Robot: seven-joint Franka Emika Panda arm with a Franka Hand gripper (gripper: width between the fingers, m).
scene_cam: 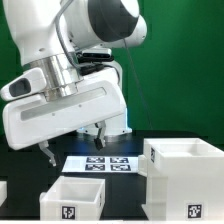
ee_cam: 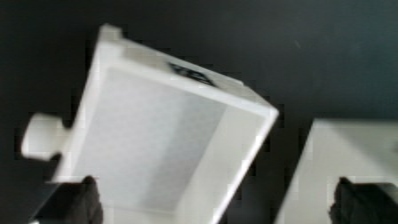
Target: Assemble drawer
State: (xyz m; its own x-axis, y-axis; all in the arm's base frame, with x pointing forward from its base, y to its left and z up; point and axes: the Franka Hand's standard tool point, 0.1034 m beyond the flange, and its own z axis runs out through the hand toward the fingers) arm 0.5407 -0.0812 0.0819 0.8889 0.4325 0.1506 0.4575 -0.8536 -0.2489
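A small white open-top tray (scene_cam: 75,200) lies on the black table near the front, with a square tag on its front wall. In the wrist view the tray (ee_cam: 160,130) shows its hollow inside, a round knob (ee_cam: 39,135) on one wall and a tag on its rim. The large boxy housing (scene_cam: 185,172) stands at the exterior view's right, and its edge shows in the wrist view (ee_cam: 347,165). My gripper (scene_cam: 73,145) hangs open and empty above the tray, apart from it. In the wrist view the gripper (ee_cam: 219,205) has its dark fingers (ee_cam: 75,200) spread wide.
The marker board (scene_cam: 100,162) lies flat on the table behind the tray. A white piece (scene_cam: 3,190) shows at the exterior view's left edge, mostly cut off. A green curtain closes the back.
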